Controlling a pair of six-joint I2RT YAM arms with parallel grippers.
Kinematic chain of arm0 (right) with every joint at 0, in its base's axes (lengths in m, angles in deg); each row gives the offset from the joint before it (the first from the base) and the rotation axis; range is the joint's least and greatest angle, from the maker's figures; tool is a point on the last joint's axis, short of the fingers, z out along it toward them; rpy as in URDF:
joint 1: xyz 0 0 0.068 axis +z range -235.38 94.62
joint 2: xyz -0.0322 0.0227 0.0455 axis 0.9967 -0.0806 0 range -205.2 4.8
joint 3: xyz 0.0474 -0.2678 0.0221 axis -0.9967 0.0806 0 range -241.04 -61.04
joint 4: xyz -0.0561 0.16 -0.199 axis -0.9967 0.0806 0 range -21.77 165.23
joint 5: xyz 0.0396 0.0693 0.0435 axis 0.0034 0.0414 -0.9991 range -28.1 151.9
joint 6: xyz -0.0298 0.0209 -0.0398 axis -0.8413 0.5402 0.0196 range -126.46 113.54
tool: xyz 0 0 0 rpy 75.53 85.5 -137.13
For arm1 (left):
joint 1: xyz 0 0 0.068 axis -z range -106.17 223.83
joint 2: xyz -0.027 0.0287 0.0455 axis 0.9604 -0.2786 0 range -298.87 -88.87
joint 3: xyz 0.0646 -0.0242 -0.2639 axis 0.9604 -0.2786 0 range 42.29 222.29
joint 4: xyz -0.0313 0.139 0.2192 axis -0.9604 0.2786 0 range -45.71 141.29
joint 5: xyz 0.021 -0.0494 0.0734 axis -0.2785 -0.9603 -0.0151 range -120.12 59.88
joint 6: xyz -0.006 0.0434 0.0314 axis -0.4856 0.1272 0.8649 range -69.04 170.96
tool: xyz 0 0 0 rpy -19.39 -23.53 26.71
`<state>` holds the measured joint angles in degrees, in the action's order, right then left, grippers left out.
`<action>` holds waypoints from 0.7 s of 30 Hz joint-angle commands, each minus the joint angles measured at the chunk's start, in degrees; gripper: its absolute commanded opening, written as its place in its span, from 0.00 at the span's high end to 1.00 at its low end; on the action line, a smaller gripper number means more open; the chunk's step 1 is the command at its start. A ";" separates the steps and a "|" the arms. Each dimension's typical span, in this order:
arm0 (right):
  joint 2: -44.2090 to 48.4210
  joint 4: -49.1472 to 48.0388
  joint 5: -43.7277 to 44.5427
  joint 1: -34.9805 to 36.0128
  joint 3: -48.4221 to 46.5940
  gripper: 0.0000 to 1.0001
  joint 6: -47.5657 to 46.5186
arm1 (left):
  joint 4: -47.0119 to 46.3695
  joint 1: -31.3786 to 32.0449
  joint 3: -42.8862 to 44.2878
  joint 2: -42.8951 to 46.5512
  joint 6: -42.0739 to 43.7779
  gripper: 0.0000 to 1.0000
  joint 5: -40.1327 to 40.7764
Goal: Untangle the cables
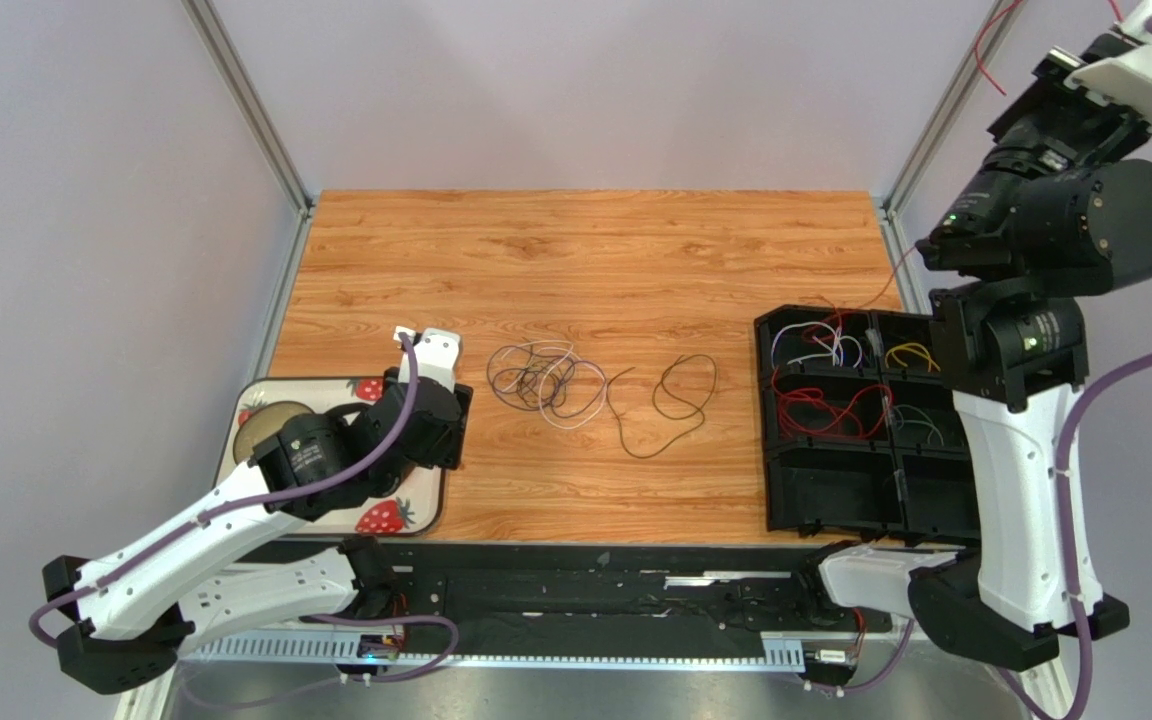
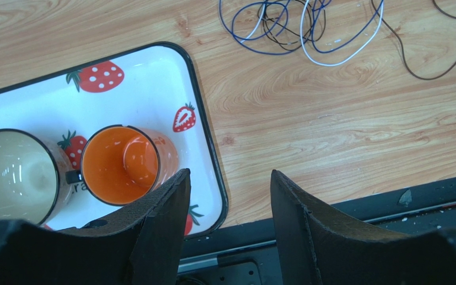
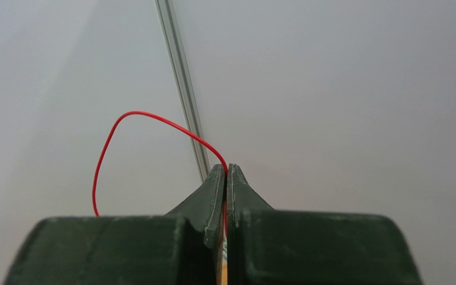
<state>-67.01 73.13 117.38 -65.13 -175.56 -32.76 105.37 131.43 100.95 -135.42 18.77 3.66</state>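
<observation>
The red cable (image 3: 153, 116) is hanging pinched in the tightly closed right gripper (image 3: 227, 172), high above the black divided box (image 1: 793, 495); lifting it should be keeping it from snagging. The other cables (image 1: 545, 378) are lying tangled mid-tabletop (image 1: 582, 255), with the left gripper (image 2: 229, 175) hovering partly open and empty.

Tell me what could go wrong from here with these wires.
1. The right gripper pinches the red wire only at its very tips, high in the air, so the wire could slip out.
2. That wire seems to trail down into the black box. Lifting it higher might drag out the wires stored there.
3. The left gripper hangs open right beside the orange cup. Lowering it toward the tray could knock the cup.
</observation>
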 commanded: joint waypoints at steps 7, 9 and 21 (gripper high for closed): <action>-2.19 4.94 -7.84 -0.91 -12.28 1.00 5.57 | 0.18 -0.30 0.15 -0.74 -0.25 0.39 1.11; -3.86 4.94 -8.90 -0.91 -14.49 1.00 4.60 | 0.18 -0.30 0.06 -0.74 -0.25 0.39 1.11; -1.85 1.60 -9.52 -1.53 -8.21 1.00 4.68 | 0.44 -0.30 0.15 -0.56 -0.69 0.39 1.38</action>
<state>-70.88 77.05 108.62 -65.74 -189.64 -28.35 105.74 131.43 100.95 -136.25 18.71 3.88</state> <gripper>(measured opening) 0.010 0.608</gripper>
